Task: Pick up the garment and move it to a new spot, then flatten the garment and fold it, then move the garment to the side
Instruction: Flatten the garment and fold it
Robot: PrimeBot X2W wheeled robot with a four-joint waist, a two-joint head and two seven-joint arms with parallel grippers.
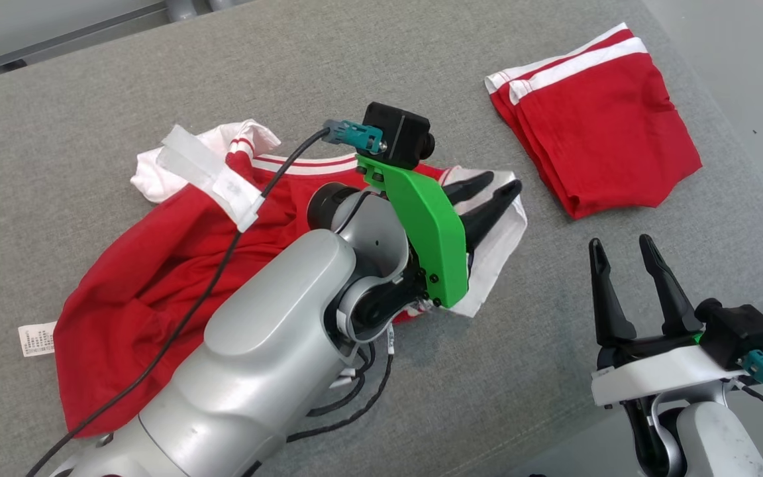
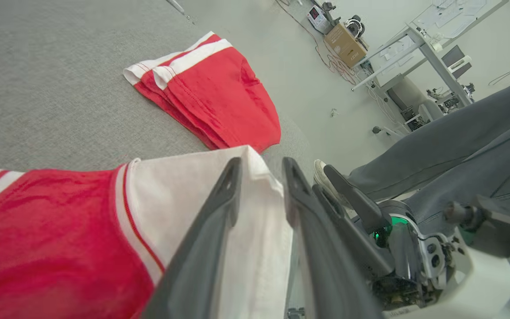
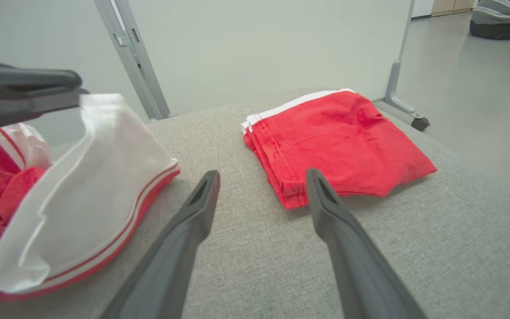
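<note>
Hovering over the bench [image 1: 421, 66], the left claw [image 1: 502, 185] stands narrowly parted above the white sleeve [image 1: 497, 255] of the red garment [image 1: 156, 265]; the right claw [image 1: 621, 244] gapes wide, empty. From the left wrist, the sleeve lies under its fingers [image 2: 219, 208]. From the right wrist, a folded pile [image 3: 348, 137] lies just ahead.

Lab: metal-frame workbench [image 2: 432, 53] with equipment, cardboard box [image 2: 345, 43], loose cables [image 2: 335, 65] on bare floor [image 2: 299, 93]

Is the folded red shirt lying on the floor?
No, the folded red garment with white trim lies on the grey fabric-covered surface.
</note>
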